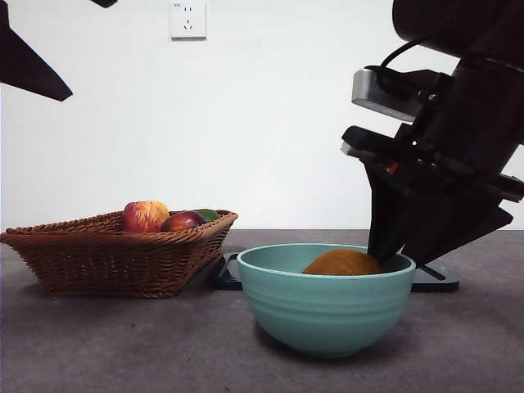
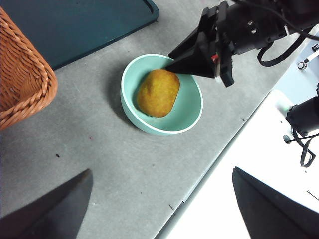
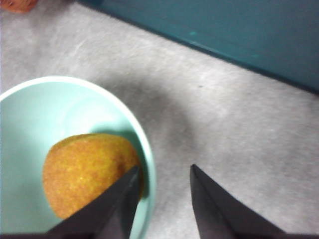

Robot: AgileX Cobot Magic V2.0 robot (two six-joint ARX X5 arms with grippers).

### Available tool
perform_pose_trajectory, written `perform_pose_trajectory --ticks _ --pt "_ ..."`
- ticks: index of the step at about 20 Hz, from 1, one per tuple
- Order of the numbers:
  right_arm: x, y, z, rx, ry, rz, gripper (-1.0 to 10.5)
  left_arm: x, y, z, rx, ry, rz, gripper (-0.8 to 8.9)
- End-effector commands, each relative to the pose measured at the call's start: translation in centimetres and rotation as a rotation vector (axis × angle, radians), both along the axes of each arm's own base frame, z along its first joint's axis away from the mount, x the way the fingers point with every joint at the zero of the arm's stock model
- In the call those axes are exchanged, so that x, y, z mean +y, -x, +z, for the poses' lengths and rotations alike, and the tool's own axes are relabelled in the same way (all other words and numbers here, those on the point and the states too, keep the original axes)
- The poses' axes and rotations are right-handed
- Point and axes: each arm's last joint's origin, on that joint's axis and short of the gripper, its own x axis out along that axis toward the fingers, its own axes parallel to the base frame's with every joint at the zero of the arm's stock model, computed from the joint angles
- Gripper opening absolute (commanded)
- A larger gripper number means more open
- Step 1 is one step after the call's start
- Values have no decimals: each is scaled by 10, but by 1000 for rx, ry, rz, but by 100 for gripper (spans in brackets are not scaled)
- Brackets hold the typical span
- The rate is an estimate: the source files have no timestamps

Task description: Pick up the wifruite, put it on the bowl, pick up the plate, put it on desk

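Note:
The brown-orange wifruite (image 1: pixel 342 263) (image 2: pixel 158 92) (image 3: pixel 84 172) lies inside the mint-teal bowl (image 1: pixel 325 307) (image 2: pixel 189 112) (image 3: pixel 35 109) on the grey desk (image 1: pixel 123 344) (image 2: pixel 99 159). My right gripper (image 1: pixel 385 254) (image 2: pixel 172 59) (image 3: pixel 163 169) hangs just over the bowl's rim beside the fruit, partly open with the rim between its fingers. The dark teal plate (image 1: pixel 434 280) (image 2: pixel 75 25) (image 3: pixel 224 30) lies flat on the desk behind the bowl. High above the desk, my left gripper (image 2: pixel 160 172) is open and empty; in the front view it shows only as a black tip (image 1: pixel 24 65) at the top left.
A wicker basket (image 1: pixel 115 254) (image 2: pixel 20 74) stands left of the bowl, holding a red-yellow apple (image 1: pixel 145 216), a dark red fruit (image 1: pixel 182 221) and something green (image 1: pixel 209 214). The desk's edge meets a white surface (image 2: pixel 259 164) with cables.

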Motion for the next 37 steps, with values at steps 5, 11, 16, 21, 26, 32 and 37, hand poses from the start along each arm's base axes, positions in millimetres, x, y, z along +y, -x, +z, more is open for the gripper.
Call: perform_pose_trajectory --ticks 5,11,16,21,26,32,37 --pt "7 -3 -12 37 25 6 42 -2 -1 2 -21 1 -20 431" --pt "8 -3 -8 23 -8 25 10 -2 -1 2 -21 0 -20 431" --pt "10 -7 18 -15 -28 28 10 -2 -1 2 -25 0 -23 431" --pt "7 -28 49 -98 -54 -9 10 -2 -1 2 -25 -1 -23 431" --pt "-7 -61 65 -159 -59 -78 10 -2 0 2 -26 -2 -24 431" --pt "-4 -116 59 -148 -25 -114 10 -2 0 2 -26 -3 -25 431" --pt "10 -153 40 -119 6 -101 10 -2 0 2 -27 -5 -27 431"
